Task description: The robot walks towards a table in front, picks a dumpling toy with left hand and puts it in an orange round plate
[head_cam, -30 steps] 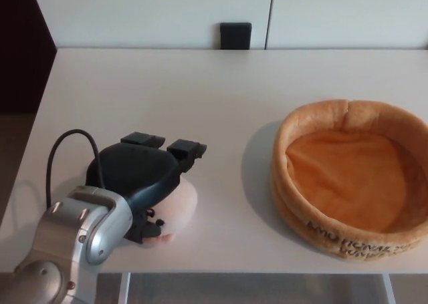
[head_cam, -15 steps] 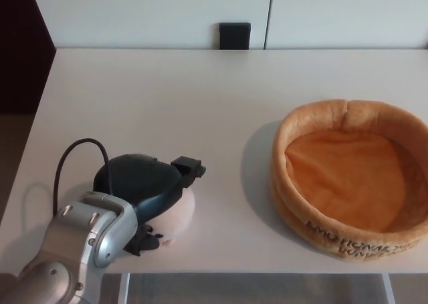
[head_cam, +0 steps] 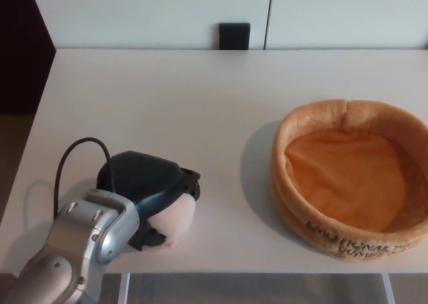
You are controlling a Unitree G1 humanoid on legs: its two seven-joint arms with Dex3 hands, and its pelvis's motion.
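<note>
Smooth white table, plush round plate

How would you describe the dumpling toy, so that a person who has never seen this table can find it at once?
Start at the white table and go to its near left corner, far from the orange plush plate on the right. There the robot's left hand lies over the dumpling toy. It is the only pale, peach-pink, soft rounded thing, showing under the black hand.
</note>
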